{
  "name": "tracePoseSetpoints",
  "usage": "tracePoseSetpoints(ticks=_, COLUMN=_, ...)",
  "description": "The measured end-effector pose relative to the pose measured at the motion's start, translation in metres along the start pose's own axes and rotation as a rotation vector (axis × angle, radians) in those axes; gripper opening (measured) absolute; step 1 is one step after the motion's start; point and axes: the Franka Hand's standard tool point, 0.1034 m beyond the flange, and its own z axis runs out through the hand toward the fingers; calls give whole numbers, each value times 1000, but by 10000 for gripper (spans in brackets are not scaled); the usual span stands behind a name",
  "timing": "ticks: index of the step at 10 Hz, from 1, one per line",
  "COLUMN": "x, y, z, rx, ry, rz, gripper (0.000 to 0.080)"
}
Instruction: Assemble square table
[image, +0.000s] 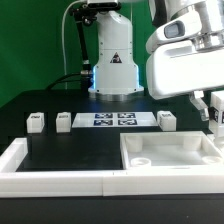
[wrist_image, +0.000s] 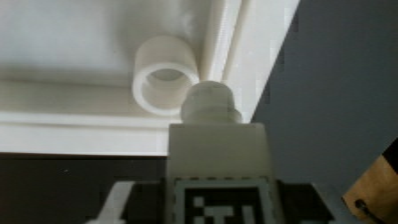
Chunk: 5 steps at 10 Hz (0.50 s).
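White tagged leg (wrist_image: 217, 150) gripped in the hand (image: 211, 112), rounded tip just beside the corner socket (wrist_image: 164, 78) of the square slab (image: 175, 162) beneath the hand. Centre the tip over the socket mouth, hold the leg upright, lower gently, then twist without forcing.

The arm (image: 185, 62) was white and rounded. Its base (image: 112, 35) bore a black triangle mark (image: 114, 58) and blue light (image: 95, 80), with a black cable (image: 72, 40) alongside.
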Motion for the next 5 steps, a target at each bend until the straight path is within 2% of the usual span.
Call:
tracePoseSetpoints(ticks=2, x=2, y=7, z=2, rx=-6, ry=-2, rz=-7, gripper=290)
tracePoseSetpoints(ticks=3, x=9, y=10, z=2, rx=-7, ry=0, rz=-3, gripper=290)
tracePoseSetpoints(ticks=5, x=9, y=9, z=5, rx=-7, ry=4, rz=-3, gripper=290)
